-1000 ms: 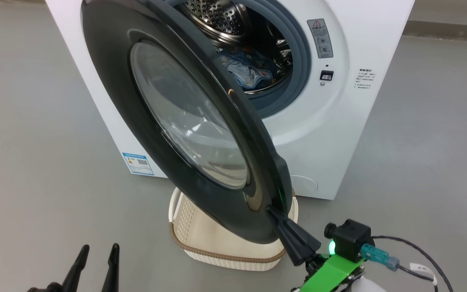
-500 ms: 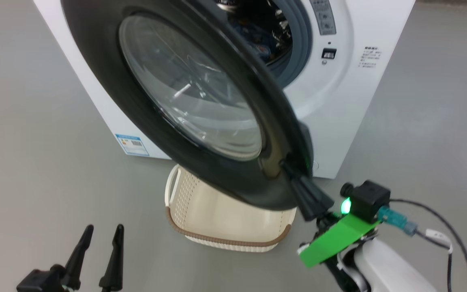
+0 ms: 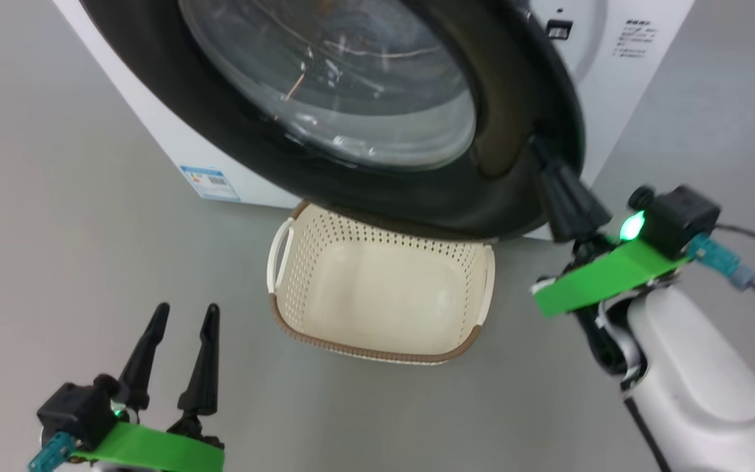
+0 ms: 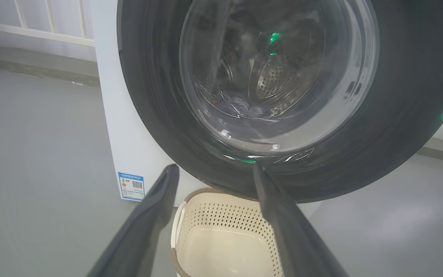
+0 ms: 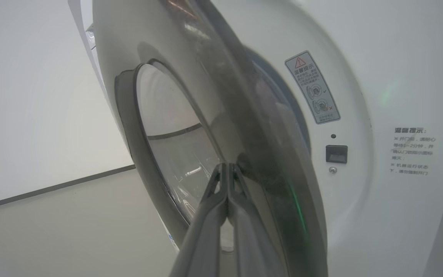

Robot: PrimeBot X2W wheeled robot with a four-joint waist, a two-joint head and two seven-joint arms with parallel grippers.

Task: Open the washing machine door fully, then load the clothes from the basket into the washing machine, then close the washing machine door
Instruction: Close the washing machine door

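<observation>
The washing machine [image 3: 613,92] stands on the grey floor [image 3: 56,262], at the top of the head view. The washing machine door [image 3: 331,98] hangs partly open, angled off the white front. In the right wrist view a gap separates its rim from the front panel, and the latch socket [image 5: 336,154] is exposed.

The basket [image 3: 384,246] sits on the floor directly below the door's lower rim, its interior showing bare cream plastic.

Right arm: the pale forearm [image 3: 692,367] rises from the lower right, carrying a green bracket [image 3: 603,275] and a black camera [image 3: 679,216]. The right gripper [image 3: 538,147] points up and inward. Its jaws are pressed together with nothing between them, and its tips bear on the door's black rim near the free edge.

Left arm: the left gripper [image 3: 187,309] is at the lower left, well apart from the basket. Its fingers point up, with the jaws fully open and holding nothing.

The clothes [image 4: 240,107] lie in the bottom of the drum, visible through the door glass.

A blue label [image 3: 210,182] is fixed low on the machine's front.
</observation>
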